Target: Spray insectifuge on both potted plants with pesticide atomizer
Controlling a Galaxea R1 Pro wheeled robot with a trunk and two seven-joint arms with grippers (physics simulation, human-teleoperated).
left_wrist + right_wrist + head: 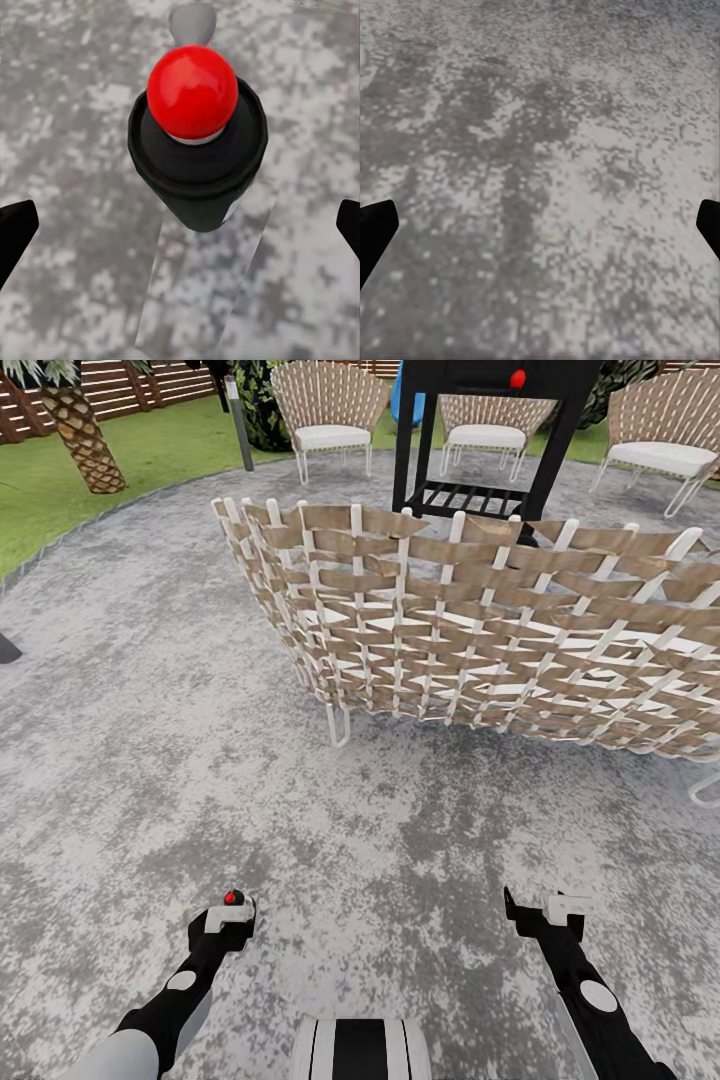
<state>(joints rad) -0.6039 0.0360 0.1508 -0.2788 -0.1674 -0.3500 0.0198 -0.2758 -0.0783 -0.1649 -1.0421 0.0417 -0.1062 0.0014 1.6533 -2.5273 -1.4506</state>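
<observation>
The right [545, 912] gripper is hanging spread and empty, the left has a small red-topped black object between its jaws, and rolling on straight is risking a bump into the woven chair [480, 630].

We stand on a round, mottled grey stone patio [150, 760]. Just ahead a woven tan-and-white chair [480, 630] shows us its curved back. Beyond that chair rises a black metal frame [485, 450], and further behind it three more woven chairs with white cushions [330, 410]. Left of the near chair lie green lawn [150, 445], a palm trunk [80, 440] and brown slat fence [120, 385].
</observation>
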